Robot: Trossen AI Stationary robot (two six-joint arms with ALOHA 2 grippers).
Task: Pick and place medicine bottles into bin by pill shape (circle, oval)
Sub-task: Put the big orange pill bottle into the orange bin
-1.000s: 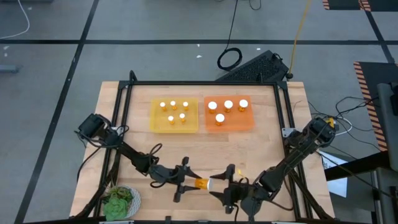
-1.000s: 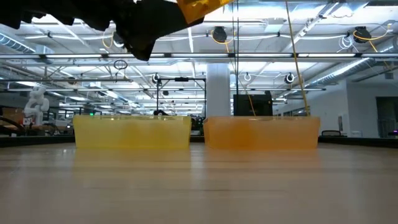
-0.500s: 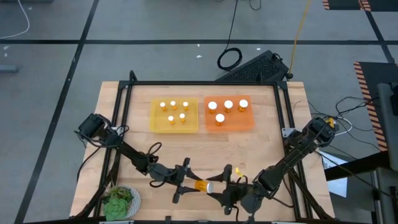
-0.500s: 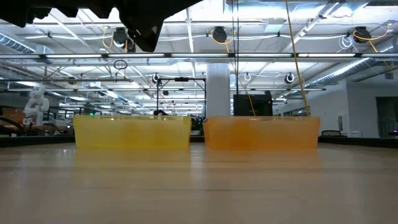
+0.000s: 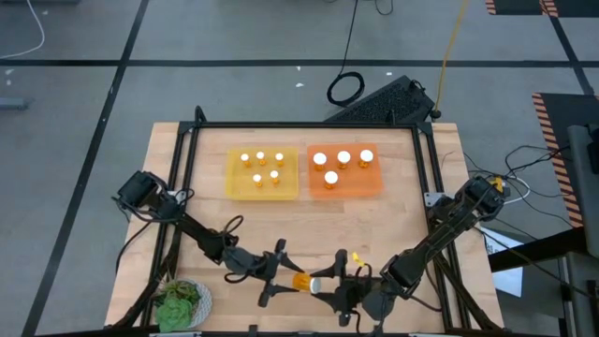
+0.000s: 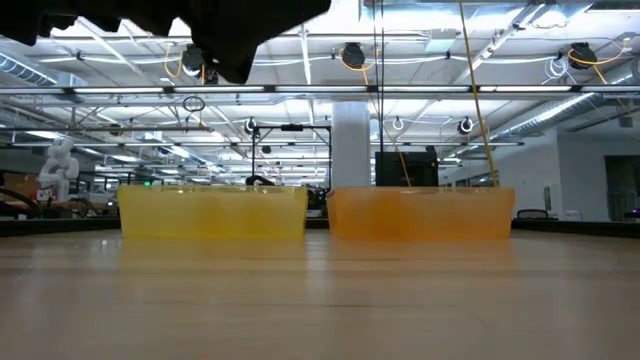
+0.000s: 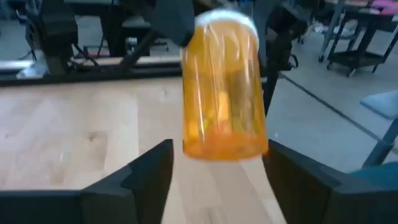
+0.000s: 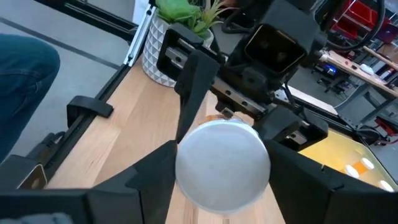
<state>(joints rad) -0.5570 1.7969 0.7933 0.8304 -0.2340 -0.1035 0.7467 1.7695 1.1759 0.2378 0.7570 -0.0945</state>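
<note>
One medicine bottle (image 5: 302,281), amber with a white cap, hangs on its side in the air near the table's front edge, its cap toward the right. My right gripper (image 5: 326,280) is shut on its cap end. My left gripper (image 7: 217,165) is open. Its fingers stand on either side of the bottle's base (image 7: 224,146) with a narrow gap. The bottle does not appear in the low view. A yellow bin (image 5: 262,174) and an orange bin (image 5: 344,172) at the far side each hold several white-capped bottles. My right gripper pinches the bottle's white cap (image 8: 224,163) between its two fingers, one finger (image 8: 152,171) on each side of the cap's rim. The fingers come level from the table's right. The bottle lies level, lifted clear of the table, its base pointing at my left gripper.
A green plant in a white pot (image 5: 182,304) stands at the table's near left corner. A dark metal frame (image 5: 299,124) runs around the table top. Bare wood lies between the grippers and the bins (image 6: 320,215).
Both grippers have gone up with the bottle between them. The bottle, at the top of the low view one second ago, has risen out of that view. Over the table it has stayed in nearly the same place.
</note>
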